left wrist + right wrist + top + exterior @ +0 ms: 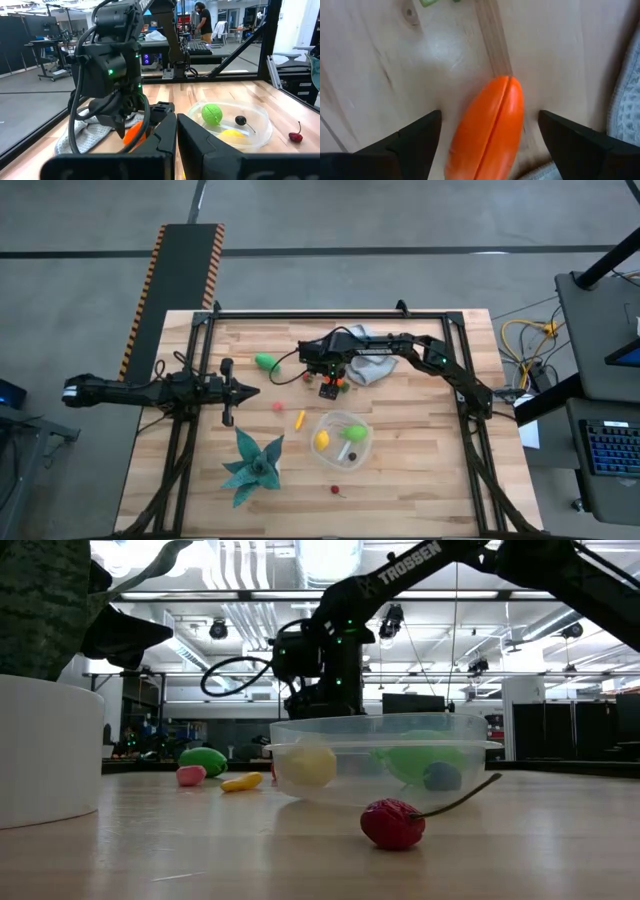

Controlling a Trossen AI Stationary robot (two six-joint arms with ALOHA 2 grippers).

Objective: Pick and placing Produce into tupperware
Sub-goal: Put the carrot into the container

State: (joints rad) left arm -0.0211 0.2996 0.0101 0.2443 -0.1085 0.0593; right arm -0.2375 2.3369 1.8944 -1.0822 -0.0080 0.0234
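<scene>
An orange produce piece (490,130) lies on the wooden table beside the grey cloth (372,362). My right gripper (490,117) points down over it, open, one finger on each side with a gap to the piece. The clear round tupperware (369,438) stands nearer the front and holds a yellow piece (322,441), a green ball (211,113) and a small dark piece (241,120). My left gripper (245,390) is shut, level above the table's left part.
Loose on the table are a green piece (265,361), a pink piece (278,406), a yellow piece (299,419) and a red cherry (335,489). The teal spiky plant (252,465) stands front left. A black frame (330,315) borders the table.
</scene>
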